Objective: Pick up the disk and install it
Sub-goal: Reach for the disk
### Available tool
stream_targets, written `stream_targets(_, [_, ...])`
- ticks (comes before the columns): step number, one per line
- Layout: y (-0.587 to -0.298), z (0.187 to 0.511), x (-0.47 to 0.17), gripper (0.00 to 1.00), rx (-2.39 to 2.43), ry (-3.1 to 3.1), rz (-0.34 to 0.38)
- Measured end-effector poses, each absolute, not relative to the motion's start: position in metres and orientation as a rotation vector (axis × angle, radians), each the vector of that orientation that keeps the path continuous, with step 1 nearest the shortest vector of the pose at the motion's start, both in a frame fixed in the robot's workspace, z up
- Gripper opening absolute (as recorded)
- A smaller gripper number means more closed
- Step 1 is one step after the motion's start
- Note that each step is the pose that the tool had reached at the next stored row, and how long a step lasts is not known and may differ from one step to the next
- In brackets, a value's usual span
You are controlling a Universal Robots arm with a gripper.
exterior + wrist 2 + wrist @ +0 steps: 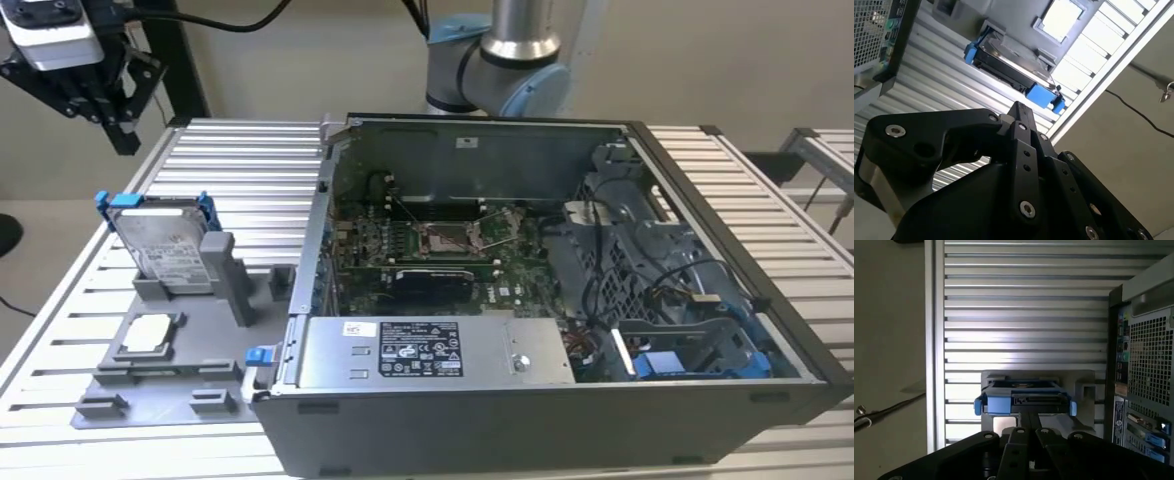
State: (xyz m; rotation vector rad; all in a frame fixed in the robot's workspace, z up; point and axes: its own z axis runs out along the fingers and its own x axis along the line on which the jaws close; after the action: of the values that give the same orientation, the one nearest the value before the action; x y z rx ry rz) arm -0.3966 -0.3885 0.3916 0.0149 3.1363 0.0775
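- Disk (167, 245) — silver-grey drive in a blue carrier, standing on edge and leaning slightly in a slot of the grey holder (200, 355), at the exterior view's left of the open computer case (534, 400)
- Holder — rests on the slatted table (240, 150); a white-topped square chip (147, 335) lies in another of its recesses
- Gripper (124, 140) — high above the disk and well apart from it, fingers drawn together, gripping nothing
- Both wrist views — the disk's blue-framed edge (1009, 65) (1026, 400) lies beyond the black fingers (1019, 117) (1016, 437)

Disk (163, 245) upright in stand (200, 352), stand on table (240, 150) beside open case (534, 425); gripper (123, 138) above
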Motion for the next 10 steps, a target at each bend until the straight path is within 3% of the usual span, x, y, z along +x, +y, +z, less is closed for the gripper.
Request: stream_targets(10, [-0.388,0.39,-0.419,0.0,-0.001,3.146,0.076])
